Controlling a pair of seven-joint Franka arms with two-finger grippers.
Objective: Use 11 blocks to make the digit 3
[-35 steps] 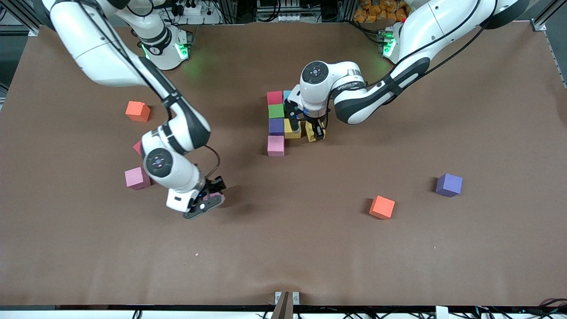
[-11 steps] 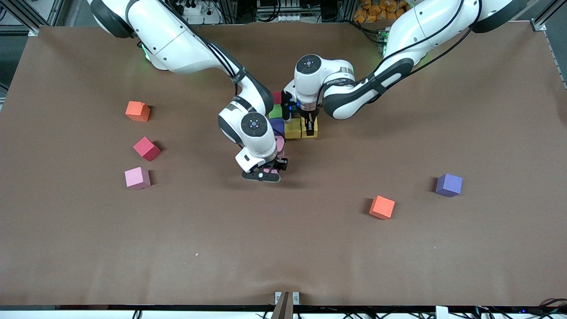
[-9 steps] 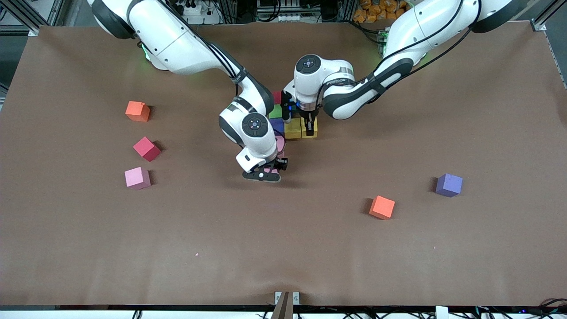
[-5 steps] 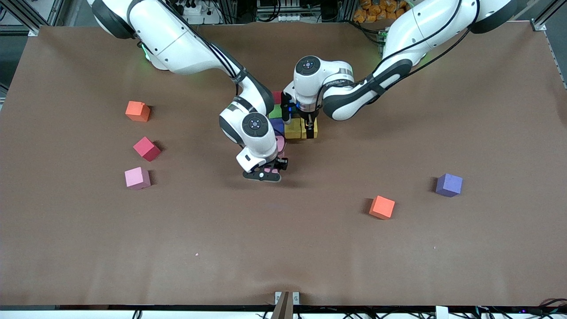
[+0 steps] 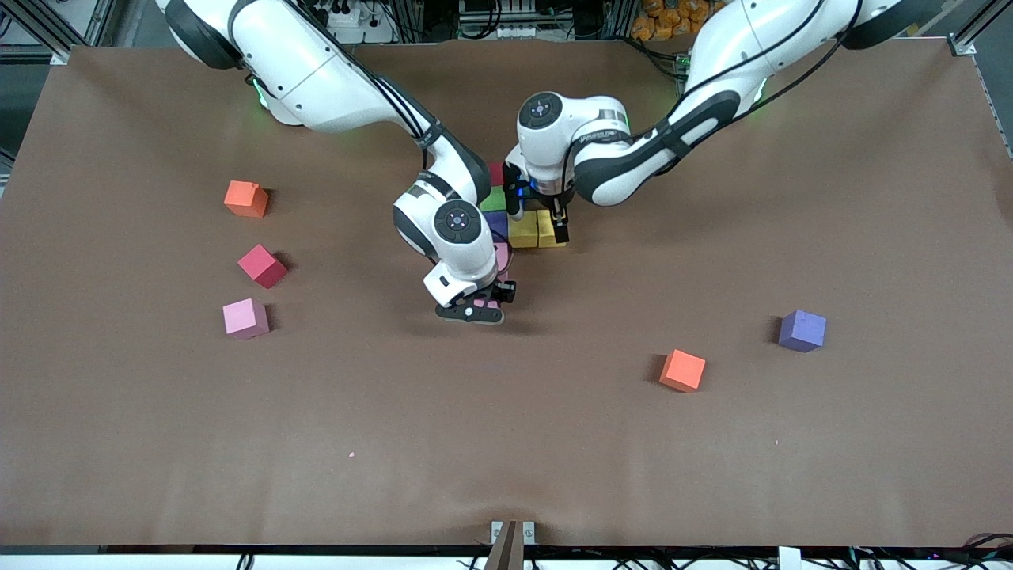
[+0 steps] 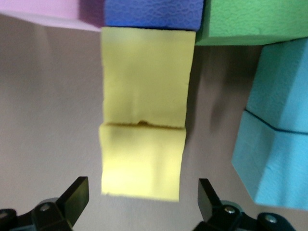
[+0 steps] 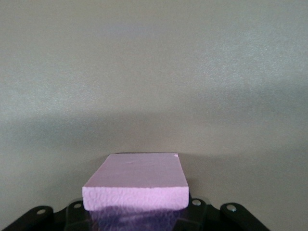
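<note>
My left claw (image 5: 538, 222) hangs spread wide over the two matte yellow foam cubes (image 6: 143, 120), gripping nothing. My right claw (image 5: 484, 305) clamps a pink foam cube (image 7: 136, 187) at six o'clock of the block cluster (image 5: 518, 226) mid-table.

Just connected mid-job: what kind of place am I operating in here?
Most likely a robotics lab bench. A big table under plain brown cover, loose foam blocks scattered on it, aluminium framing at the edges, and power strips and cables by the arms' bases.
</note>
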